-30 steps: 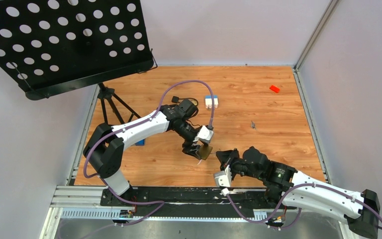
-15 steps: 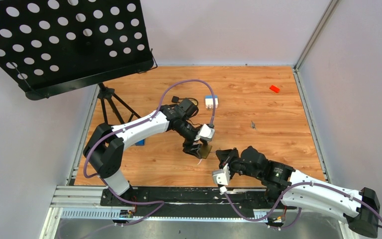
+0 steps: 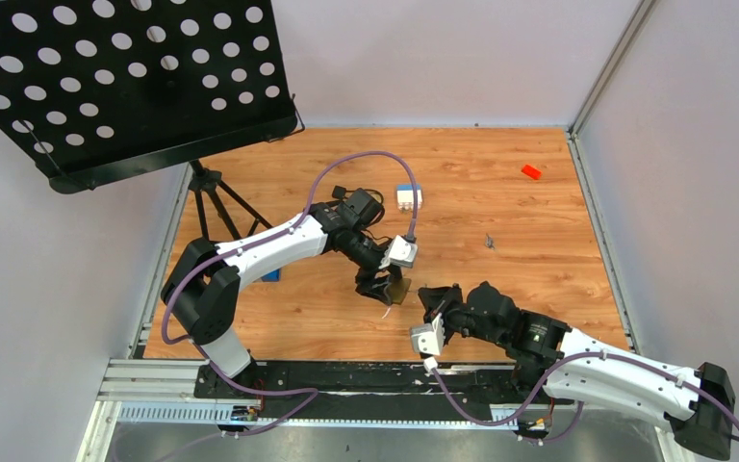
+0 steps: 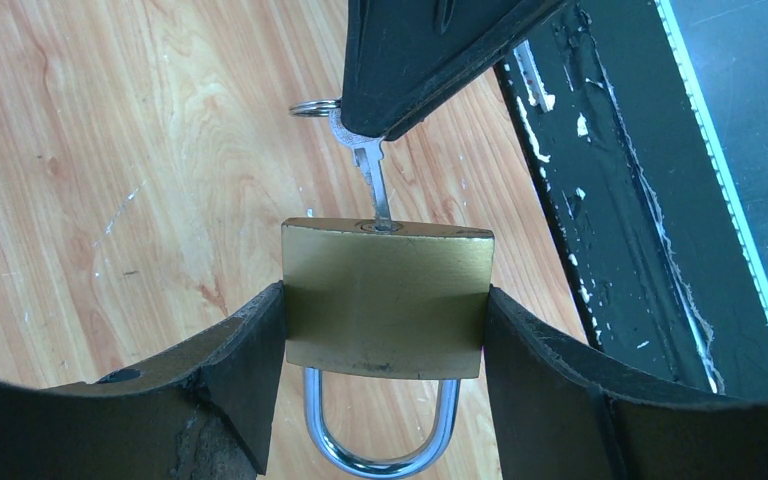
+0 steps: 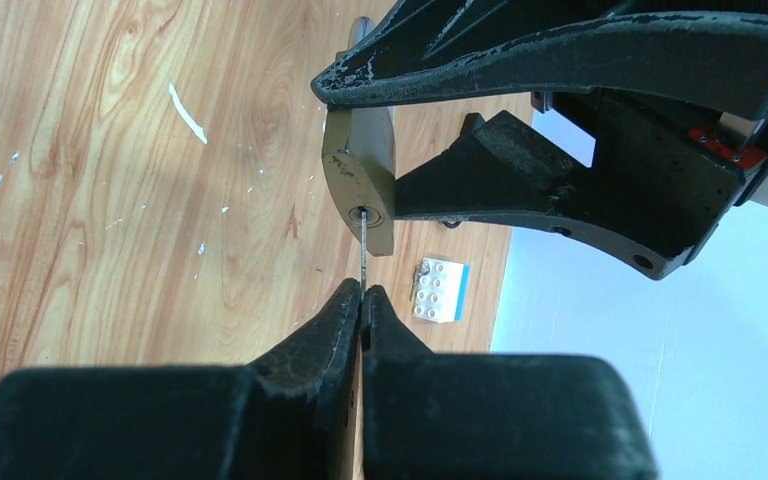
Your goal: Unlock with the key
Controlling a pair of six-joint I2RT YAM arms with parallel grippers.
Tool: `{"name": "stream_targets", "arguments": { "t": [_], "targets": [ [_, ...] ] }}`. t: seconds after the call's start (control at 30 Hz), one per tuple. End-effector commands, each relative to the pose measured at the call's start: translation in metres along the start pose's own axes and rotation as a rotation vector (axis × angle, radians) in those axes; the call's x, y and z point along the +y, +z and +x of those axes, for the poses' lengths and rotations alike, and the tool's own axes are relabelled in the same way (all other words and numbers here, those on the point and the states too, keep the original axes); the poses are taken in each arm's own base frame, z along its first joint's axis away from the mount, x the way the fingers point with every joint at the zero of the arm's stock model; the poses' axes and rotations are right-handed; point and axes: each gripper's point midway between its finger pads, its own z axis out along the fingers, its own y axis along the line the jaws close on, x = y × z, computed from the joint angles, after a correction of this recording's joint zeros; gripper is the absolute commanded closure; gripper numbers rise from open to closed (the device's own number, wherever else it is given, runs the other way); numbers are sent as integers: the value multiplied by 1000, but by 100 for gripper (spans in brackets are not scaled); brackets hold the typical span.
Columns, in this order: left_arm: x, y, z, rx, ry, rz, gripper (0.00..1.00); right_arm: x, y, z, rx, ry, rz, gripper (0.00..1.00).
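Observation:
My left gripper [image 4: 385, 330] is shut on the narrow sides of a brass padlock [image 4: 385, 300] and holds it above the wooden floor, keyhole end towards the right arm, silver shackle [image 4: 380, 445] closed and pointing back at the wrist. My right gripper [image 5: 361, 292] is shut on the small grey key [image 4: 370, 175], whose tip sits in the padlock's keyhole [image 5: 363, 212]. In the top view the padlock [image 3: 399, 289] and the two grippers [image 3: 383, 285] [image 3: 425, 300] meet near the middle of the floor.
A white and blue block [image 3: 409, 197] lies behind the left arm, a small red block [image 3: 531, 171] at the far right, a small dark object [image 3: 489, 241] on the right. A perforated black music stand [image 3: 125, 77] stands at the left. The black base rail [image 3: 346, 377] runs along the near edge.
The right gripper has hardly moved, keeping the key at the keyhole. The left arm has shifted the padlock slightly.

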Motion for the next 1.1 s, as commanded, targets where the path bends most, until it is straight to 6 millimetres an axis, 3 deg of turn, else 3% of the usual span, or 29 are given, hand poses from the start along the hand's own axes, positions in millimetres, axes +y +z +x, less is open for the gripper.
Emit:
{"name": "stream_targets", "arguments": {
  "t": [0.0, 0.37, 0.73, 1.07],
  "targets": [
    [6, -5, -56, -154, 109, 9, 100, -22, 0, -15, -50, -19, 71, 100],
    [10, -4, -59, -162, 86, 2, 100, -12, 4, -7, 7, -111, 66, 100],
    [25, -7, -66, -180, 28, -78, 100, -5, 8, -14, -13, -88, 47, 100],
    [13, -7, -69, -194, 55, -22, 100, -14, 5, -16, -23, -50, 84, 100]
  ]
}}
